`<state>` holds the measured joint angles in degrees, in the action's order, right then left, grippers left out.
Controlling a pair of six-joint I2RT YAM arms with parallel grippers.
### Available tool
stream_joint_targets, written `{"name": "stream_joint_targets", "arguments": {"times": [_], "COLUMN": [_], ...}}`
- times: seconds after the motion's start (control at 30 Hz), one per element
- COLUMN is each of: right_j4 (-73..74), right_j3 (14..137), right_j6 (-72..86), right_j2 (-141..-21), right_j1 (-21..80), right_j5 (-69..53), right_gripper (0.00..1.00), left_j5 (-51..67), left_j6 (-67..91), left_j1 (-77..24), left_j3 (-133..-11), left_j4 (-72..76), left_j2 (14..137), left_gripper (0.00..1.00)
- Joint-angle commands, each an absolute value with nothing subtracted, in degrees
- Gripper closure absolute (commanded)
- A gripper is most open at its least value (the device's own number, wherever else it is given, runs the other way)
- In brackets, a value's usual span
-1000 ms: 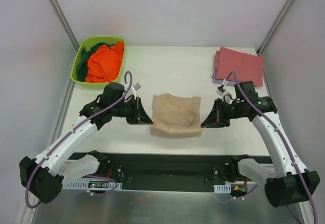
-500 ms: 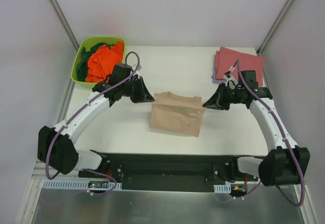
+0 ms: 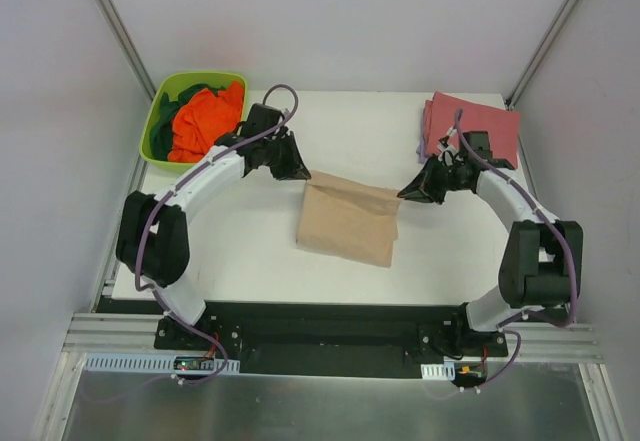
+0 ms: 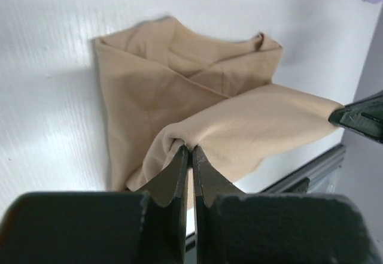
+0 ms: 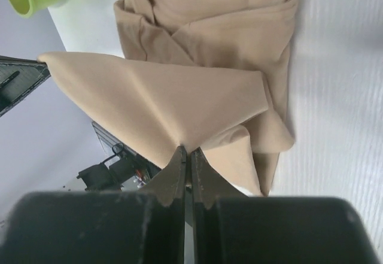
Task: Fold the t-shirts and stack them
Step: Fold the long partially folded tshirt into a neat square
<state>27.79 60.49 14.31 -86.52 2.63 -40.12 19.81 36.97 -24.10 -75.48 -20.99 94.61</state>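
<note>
Tan t-shirt [image 3: 345,223] edge pinched by left hand [image 4: 190,150] and right hand [image 5: 187,150].

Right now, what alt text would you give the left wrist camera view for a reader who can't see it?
The left gripper, jaws shut, pinches a raised fold of the tan t-shirt above a white table. The lifted edge stretches right to the right gripper, which holds its other end.
</note>
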Motion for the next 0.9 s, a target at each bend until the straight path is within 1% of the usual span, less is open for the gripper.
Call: {"name": "stream_joint_targets", "arguments": {"times": [0.0,0.13,0.17,0.2,0.23,0.27,0.3,0.33,0.37,0.4,0.43,0.47,0.5,0.57,0.6,0.67,0.7,0.73,0.77,0.87], "right_j4": [21.46,14.35,11.72,9.51,7.67,6.69,6.59,6.59,6.59,6.85,7.46,8.51,10.0,14.3,16.85,19.76,20.38,20.74,20.22,14.97], "right_j3": [63.98,64.16,64.25,64.6,65.21,66.52,68.1,69.77,71.18,72.24,72.94,73.3,73.04,72.51,71.81,69.27,67.69,66.54,65.05,61.97], "right_j6": [15.64,17.92,18.8,19.33,20.03,20.21,19.87,19.86,19.17,18.55,17.67,16.62,14.96,11.09,9.25,6.87,5.99,5.72,5.54,9.13], "right_j2": [-91.74,-97.11,-98.6,-100.18,-101.59,-103.43,-104.93,-106.68,-107.4,-107.49,-107.06,-106.18,-104.78,-101.44,-99.34,-94.68,-92.48,-90.72,-89.14,-87.28], "right_j1": [1.5,1.05,0.97,1.05,1.05,0.97,1.05,0.97,0.97,1.14,1.14,1.32,1.49,2.54,3.33,5.35,6.41,7.29,8.34,10.54], "right_j5": [-37.71,-35.68,-35.86,-36.38,-36.3,-36.04,-35.86,-35.86,-36.03,-35.77,-35.51,-35.07,-33.94,-30.43,-26.58,-21.12,-19.96,-20.04,-21.95,-29.07], "right_gripper": [1.0,0.97,0.94,0.91,0.89,0.86,0.81,0.73,0.6,0.47,0.37,0.32,0.29,0.17,0.13,0.1,0.02,0.0,0.03,0.04], "left_j5": [15.21,15.73,15.38,14.42,13.37,12.75,12.22,11.61,12.3,12.91,12.75,12.92,13.27,14.23,14.67,15.73,17.91,21.58,24.93,31.71], "left_j6": [34.37,33.75,33.66,33.23,33.14,32.96,32.61,32.69,32.52,32.26,31.91,31.21,30.68,29.89,29.8,29.79,29.53,29.01,28.48,27.42], "left_j1": [-22.24,-21.45,-21.36,-21.27,-21.1,-20.75,-20.39,-19.96,-19.43,-19.08,-18.99,-18.9,-18.9,-19.07,-19.25,-20.03,-20.47,-21.17,-21.96,-25.04], "left_j3": [-80.32,-84.54,-85.59,-87.08,-88.23,-89.63,-91.21,-92.36,-93.77,-94.82,-95.01,-94.75,-94.22,-91.95,-90.63,-87.64,-86.84,-86.66,-86.92,-88.59], "left_j4": [-19.95,-20.13,-19.95,-20.04,-20.13,-20.13,-20.21,-20.65,-21.09,-21.18,-21.27,-21.36,-21.36,-21.27,-21.36,-21.27,-21.18,-21.18,-20.75,-19.43], "left_j2": [99.48,106.86,108.27,110.11,111.43,112.92,114.16,114.87,115.31,115.14,114.44,113.3,112.16,109.35,107.6,104.6,103.11,102.57,102.57,104.84], "left_gripper": [1.0,1.0,1.0,0.93,0.89,0.81,0.64,0.56,0.5,0.39,0.29,0.11,0.01,0.01,0.01,0.01,0.01,0.01,0.01,0.01]}}
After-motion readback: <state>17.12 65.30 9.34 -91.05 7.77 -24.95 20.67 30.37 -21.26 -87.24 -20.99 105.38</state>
